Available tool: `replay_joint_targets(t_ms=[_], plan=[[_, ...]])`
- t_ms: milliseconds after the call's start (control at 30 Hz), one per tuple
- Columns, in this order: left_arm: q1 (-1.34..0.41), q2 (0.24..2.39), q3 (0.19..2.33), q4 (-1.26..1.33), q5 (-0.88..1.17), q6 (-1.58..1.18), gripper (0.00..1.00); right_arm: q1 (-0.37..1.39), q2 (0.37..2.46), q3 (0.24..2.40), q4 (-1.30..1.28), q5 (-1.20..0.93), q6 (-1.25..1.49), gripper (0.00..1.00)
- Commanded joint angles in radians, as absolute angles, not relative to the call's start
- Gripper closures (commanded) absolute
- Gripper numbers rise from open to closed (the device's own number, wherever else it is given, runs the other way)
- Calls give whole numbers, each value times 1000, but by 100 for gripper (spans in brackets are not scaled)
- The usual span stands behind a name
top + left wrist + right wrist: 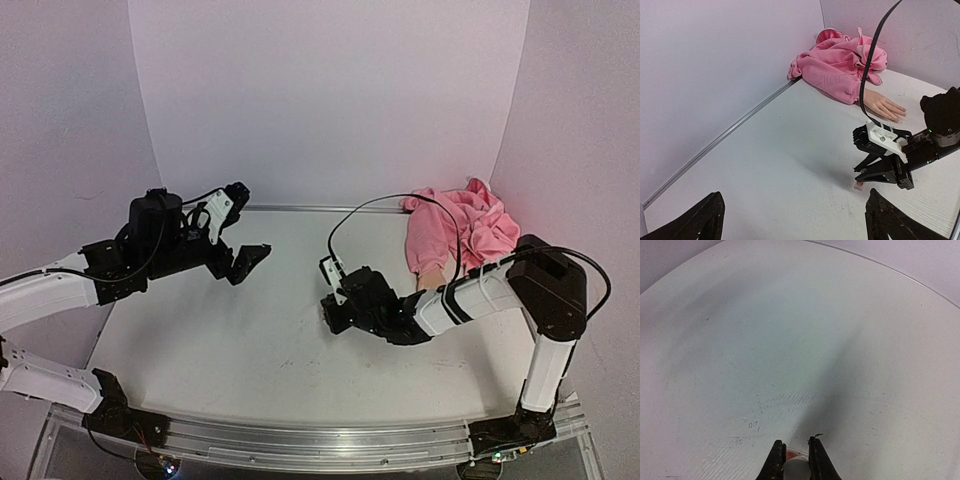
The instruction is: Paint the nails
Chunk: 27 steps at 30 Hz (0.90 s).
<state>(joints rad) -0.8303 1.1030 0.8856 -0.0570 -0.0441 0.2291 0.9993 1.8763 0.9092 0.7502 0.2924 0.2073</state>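
Far to the left of the mannequin hand (pixel 884 106), we see the left gripper (pixel 243 228) hanging above the table (pixel 250 345) with its jaws spread wide and nothing between them. We read it as a helper standing by, perhaps for the cap.

Closer to the mannequin hand, but clearly apart from it on its left, the right gripper (pixel 332 310) is pressed low to the table. Its fingers are clamped together on a small polish bottle (pixel 796 469), and only the bottle's white top and a sliver of pink show between them. The grip is at the very fingertips, and we judge this is meant to pin the bottle upright so it can be opened.

The mannequin hand lies flat on the table, palm down, with its fingers pointing away from the crumpled pink sleeve (pixel 465 228) behind it. That leaves the nails (pixel 901 116) facing up at the fingertips and open to a brush. They are too small for us to tell whether they carry any colour, and no brush is in sight, so we take the painting as not yet begun.
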Motion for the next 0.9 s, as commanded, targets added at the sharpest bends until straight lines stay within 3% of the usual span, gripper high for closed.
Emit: replay_joint_targets(t_ms=[0, 400, 533, 733, 867], plan=[[-827, 1072, 885, -4, -88, 224, 0, 1000, 1882, 899, 856, 305, 220, 84], [-825, 1075, 880, -5, -107, 221, 0, 999, 1908, 880, 871, 311, 243, 77], [-824, 1081, 879, -4, -110, 222, 1, 1000, 1857, 897, 835, 300, 280, 67], [-821, 1083, 882, -5, -119, 223, 1, 989, 1871, 1060, 422, 256, 370, 50], [-821, 1076, 884, -5, -107, 221, 1, 989, 1766, 962, 330, 182, 467, 39]])
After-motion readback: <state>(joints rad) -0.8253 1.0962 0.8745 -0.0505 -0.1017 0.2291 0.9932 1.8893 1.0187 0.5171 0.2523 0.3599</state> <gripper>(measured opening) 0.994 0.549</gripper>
